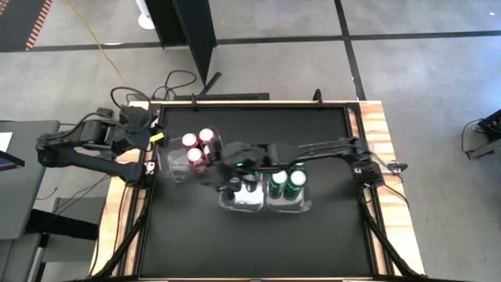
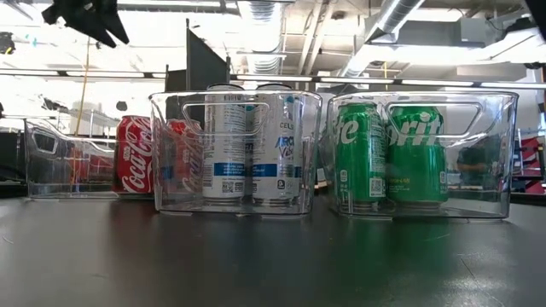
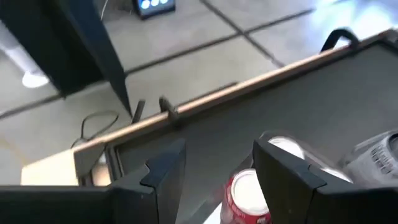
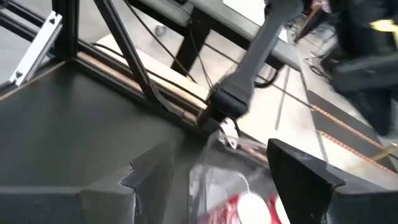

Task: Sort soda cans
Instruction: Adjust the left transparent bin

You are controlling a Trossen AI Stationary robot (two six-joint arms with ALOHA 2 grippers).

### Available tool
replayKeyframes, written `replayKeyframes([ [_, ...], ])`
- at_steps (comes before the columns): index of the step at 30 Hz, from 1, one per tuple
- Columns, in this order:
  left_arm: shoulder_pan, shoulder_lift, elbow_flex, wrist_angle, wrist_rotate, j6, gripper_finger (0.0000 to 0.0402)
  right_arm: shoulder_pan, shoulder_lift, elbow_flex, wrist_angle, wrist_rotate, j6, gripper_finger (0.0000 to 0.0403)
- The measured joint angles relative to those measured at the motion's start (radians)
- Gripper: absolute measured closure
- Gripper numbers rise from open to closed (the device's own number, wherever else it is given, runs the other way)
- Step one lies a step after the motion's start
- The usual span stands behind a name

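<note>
Soda cans (image 2: 252, 141) stand in three clear bins (image 2: 486, 153). Beside the red cans' bin, the left gripper (image 1: 156, 138) and right gripper (image 1: 227, 160) gape, holding nothing.

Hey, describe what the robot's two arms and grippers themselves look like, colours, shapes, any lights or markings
Both arms are dark, near black, built of slim tubes joined by bulkier rounded joints. The left arm carries a small yellow mark near its wrist; the right arm shows a green light on its wrist. Each gripper, left gripper and right gripper, has two flat, angular black fingers with slanted tips. Black cables loop by the left arm's base.
</note>
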Motion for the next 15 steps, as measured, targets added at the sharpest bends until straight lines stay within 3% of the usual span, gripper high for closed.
replayKeyframes([
  [9, -0.05, -0.025, -0.001, 0.014, -0.043, 0.032, 0.0218, -0.038, 0.363, 0.44, -0.213, -0.093, -0.002, 0.0132],
  [15, -0.05, -0.025, -0.001, 0.011, -0.044, 0.038, 0.0218, -0.058, 0.447, 0.443, -0.099, -0.126, 0.006, 0.0132],
])
